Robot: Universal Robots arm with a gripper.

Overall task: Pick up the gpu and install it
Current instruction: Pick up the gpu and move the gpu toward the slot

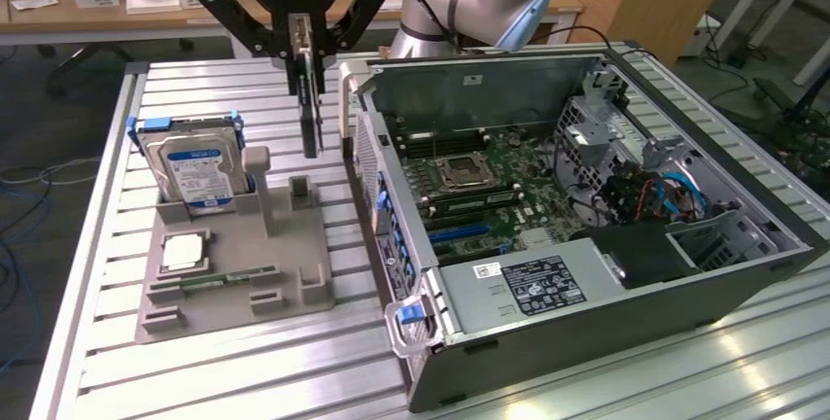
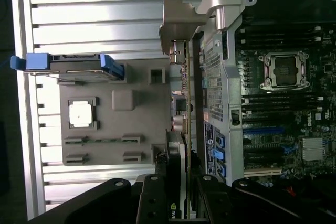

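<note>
Slatted, probably aluminium table: grey fixture tray beside open computer case

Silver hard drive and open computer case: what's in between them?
In the exterior view, a thin dark flat card hangs there, clamped in the black pincer; posts of the grey plastic tray stand there too.

You've got a grey fixture tray with the silver hard drive standing upright in its blue caddy (label facing the exterior view). A processor chip lies flat near it, and a green memory stick sits slotted beside that. The open computer case lies alongside on the slotted aluminium table.
</note>
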